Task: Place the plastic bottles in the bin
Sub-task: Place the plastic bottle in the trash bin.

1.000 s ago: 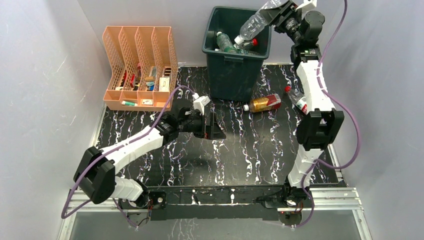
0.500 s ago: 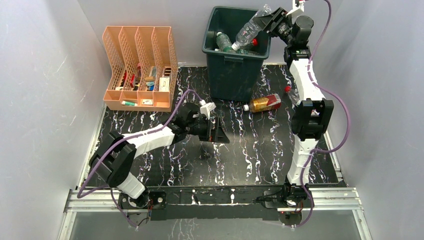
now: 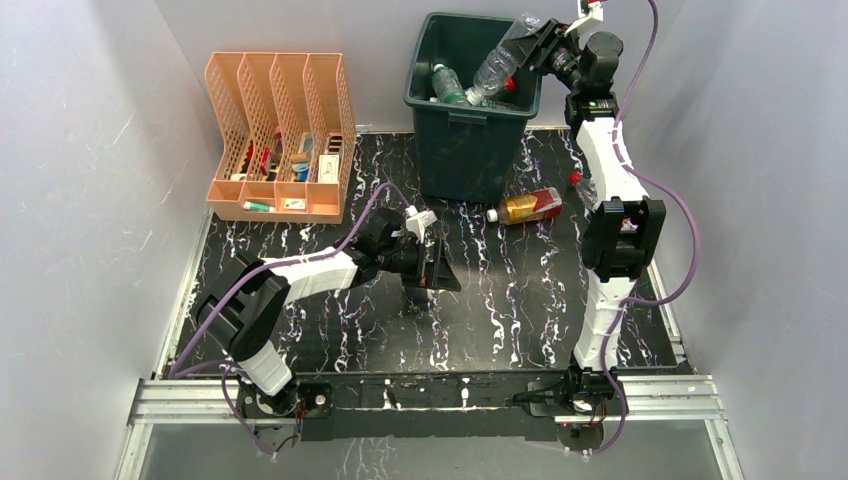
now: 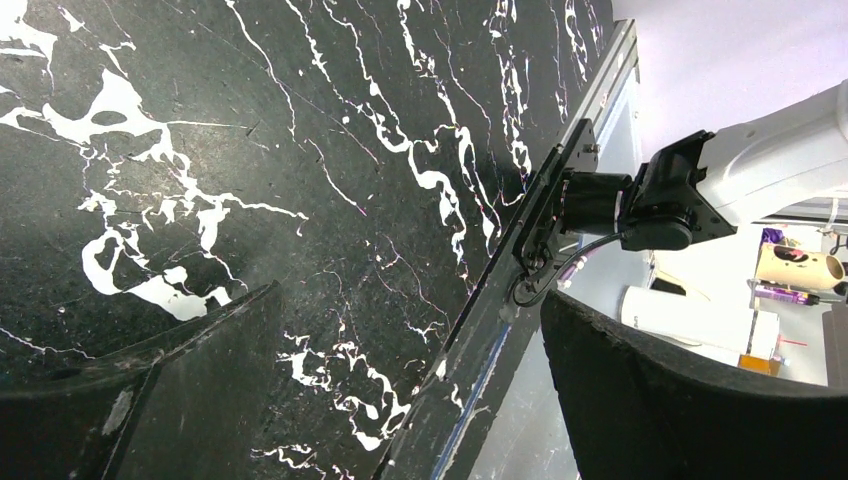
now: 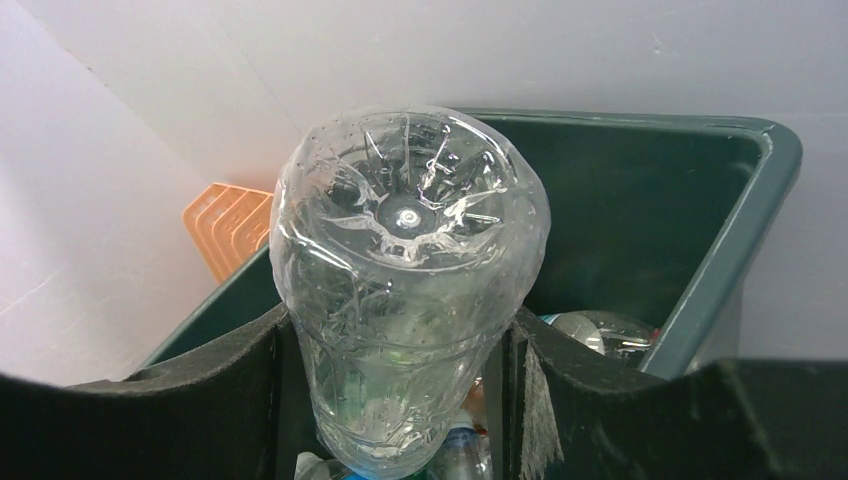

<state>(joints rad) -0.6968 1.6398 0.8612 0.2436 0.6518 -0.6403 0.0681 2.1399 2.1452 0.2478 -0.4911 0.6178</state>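
Observation:
The dark green bin (image 3: 468, 113) stands at the back centre with several bottles (image 3: 449, 87) inside. My right gripper (image 3: 541, 44) is shut on a clear plastic bottle (image 3: 497, 66), tilted neck-down over the bin's right side. In the right wrist view that bottle (image 5: 410, 270) fills the gap in the right gripper (image 5: 400, 360), above the bin's rim (image 5: 716, 240). An amber bottle (image 3: 527, 206) lies on the table right of the bin. A red-capped bottle (image 3: 581, 184) lies partly hidden behind the right arm. My left gripper (image 3: 438, 263) hangs open mid-table; the left gripper (image 4: 400, 330) holds nothing.
A peach slotted file organizer (image 3: 280, 135) with small items stands at the back left. White walls close in on both sides. The metal rail (image 3: 430, 395) with the arm bases runs along the near edge; the right arm's base (image 4: 640, 200) shows in the left wrist view.
The right gripper has carried the clear bottle slightly left and down over the bin. The left arm has lowered its gripper over much the same spot on the table.

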